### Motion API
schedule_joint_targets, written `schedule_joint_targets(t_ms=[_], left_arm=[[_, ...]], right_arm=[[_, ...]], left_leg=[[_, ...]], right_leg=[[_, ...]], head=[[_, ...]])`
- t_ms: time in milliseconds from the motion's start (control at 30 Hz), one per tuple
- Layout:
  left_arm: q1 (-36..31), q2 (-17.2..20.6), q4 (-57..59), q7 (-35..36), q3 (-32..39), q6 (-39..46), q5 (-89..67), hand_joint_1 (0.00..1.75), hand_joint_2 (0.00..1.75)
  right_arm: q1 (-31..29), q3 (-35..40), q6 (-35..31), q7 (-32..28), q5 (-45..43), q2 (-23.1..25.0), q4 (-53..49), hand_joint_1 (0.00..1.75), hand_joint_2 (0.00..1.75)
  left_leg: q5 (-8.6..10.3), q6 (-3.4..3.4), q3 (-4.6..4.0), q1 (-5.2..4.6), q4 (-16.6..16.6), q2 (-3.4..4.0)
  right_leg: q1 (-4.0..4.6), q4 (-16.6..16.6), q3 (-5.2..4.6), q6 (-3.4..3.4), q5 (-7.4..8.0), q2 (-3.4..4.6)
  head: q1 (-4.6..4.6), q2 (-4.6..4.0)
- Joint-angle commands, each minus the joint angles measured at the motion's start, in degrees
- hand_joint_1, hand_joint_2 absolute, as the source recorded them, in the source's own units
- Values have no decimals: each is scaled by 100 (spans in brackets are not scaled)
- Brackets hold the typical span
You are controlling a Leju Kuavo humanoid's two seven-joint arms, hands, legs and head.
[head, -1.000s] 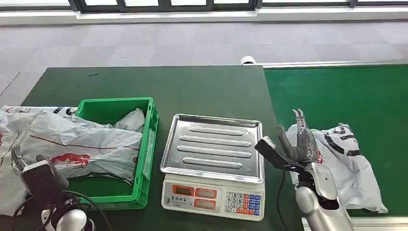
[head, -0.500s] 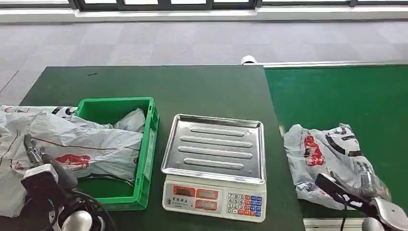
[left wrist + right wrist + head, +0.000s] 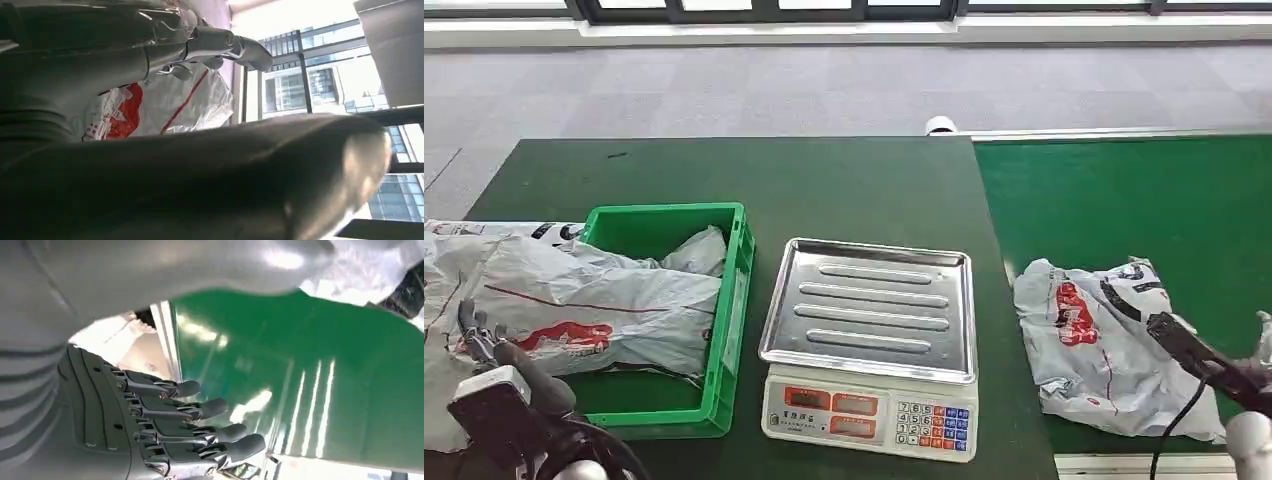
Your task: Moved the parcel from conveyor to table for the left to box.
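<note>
The parcel (image 3: 1102,338), a crumpled grey bag with red and black print, lies on the green conveyor belt (image 3: 1124,195) at its near left side. My right hand (image 3: 1260,338) is at the picture's right edge, just past the parcel's right side. In the right wrist view this hand (image 3: 165,430) has its fingers spread over the belt and holds nothing, with the parcel (image 3: 370,260) beyond it. My left hand (image 3: 476,335) is low at the left, fingers up and empty, over grey bags (image 3: 165,100) with red print.
A green crate (image 3: 729,300) on the dark green table (image 3: 754,170) holds grey bags that spill out over its left side. A steel-topped scale (image 3: 869,320) stands between the crate and the belt. Grey carpet lies beyond.
My right hand has drawn back from the parcel's left part, moving down and to the right past it. My left hand has shifted slightly higher and left. The parcel stays on the belt.
</note>
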Motion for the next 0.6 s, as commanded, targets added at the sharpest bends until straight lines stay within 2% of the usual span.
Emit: schedule_joint_targets(t_ms=[33,200,333,500,600], left_arm=[[-250,130,471,-63,116,-12,139,0,0],[-407,100,527,-11,156,-36,114,0,0],[-443,75,516,67,188,-85,13,0,0],[-425,122,518,116,221,-277,115,0,0],[-425,121,521,115,223,-279,116,0,0]], right_arm=[[-382,1018,-54,-86,-21,336,867,0,175],[-58,1387,120,-83,31,595,631,0,175],[665,1557,347,87,193,784,-146,0,175],[1570,1567,753,95,78,697,-1263,0,175],[1618,1560,759,97,69,697,-1325,0,175]], left_leg=[[2,-11,28,15,-25,24],[9,-17,22,20,-34,12],[3,-13,16,20,-19,-10],[0,-16,17,18,-25,-29],[-3,-12,3,11,-11,-28]], right_leg=[[15,-30,23,-7,12,18],[21,-41,23,-10,18,5],[21,-25,23,-8,3,-15],[19,-24,24,-11,-7,-34],[11,-9,10,-6,-12,-28]], head=[[-2,0],[-2,0],[-2,0],[-2,0],[-2,0]])
